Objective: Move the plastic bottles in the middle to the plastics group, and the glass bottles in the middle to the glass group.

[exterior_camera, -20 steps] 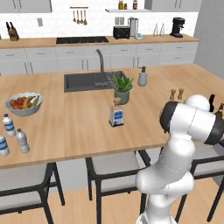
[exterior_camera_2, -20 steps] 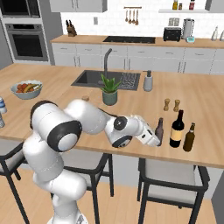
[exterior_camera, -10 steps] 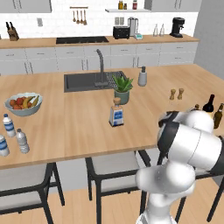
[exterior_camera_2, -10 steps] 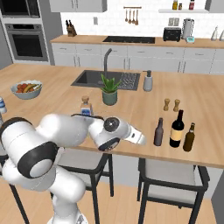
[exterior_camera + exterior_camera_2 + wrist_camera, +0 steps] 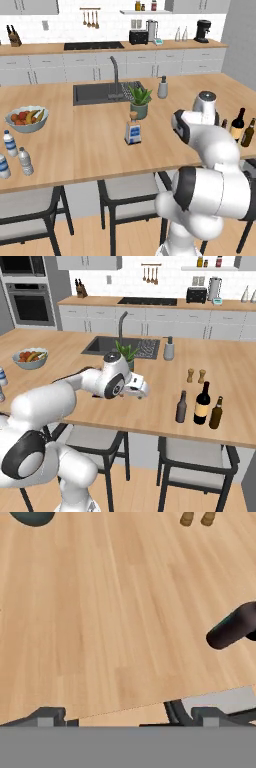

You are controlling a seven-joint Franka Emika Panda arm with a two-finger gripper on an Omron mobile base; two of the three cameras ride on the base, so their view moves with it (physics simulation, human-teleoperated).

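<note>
The small, nearly black glass bottle (image 5: 181, 407) stands upright on the wooden island (image 5: 150, 411), just left of the tall yellow-labelled wine bottle (image 5: 202, 403) and the brown bottle (image 5: 216, 412). My gripper (image 5: 144, 392) hovers low over the counter to the left of these bottles, open and holding nothing. In the hand view the gripper (image 5: 127, 716) has its fingertips (image 5: 48, 715) spread wide over bare wood, and the black bottle (image 5: 231, 628) lies off to the right. At the island's far left, a greyish unlabelled water bottle (image 5: 25, 161) stands beside two blue-labelled ones (image 5: 9, 143).
A bottle with a blue and white label (image 5: 132, 131) stands mid-counter in front of a potted plant (image 5: 139, 100). Behind are the sink (image 5: 100, 92) and a soap dispenser (image 5: 162, 88). A fruit bowl (image 5: 27, 118) sits at the left. Two small shakers (image 5: 195, 375) stand behind the glass bottles. Stools line the near edge.
My gripper has drawn back to the left, away from the black bottle, which stays standing by the wine bottle. Its jaws have stayed open.
</note>
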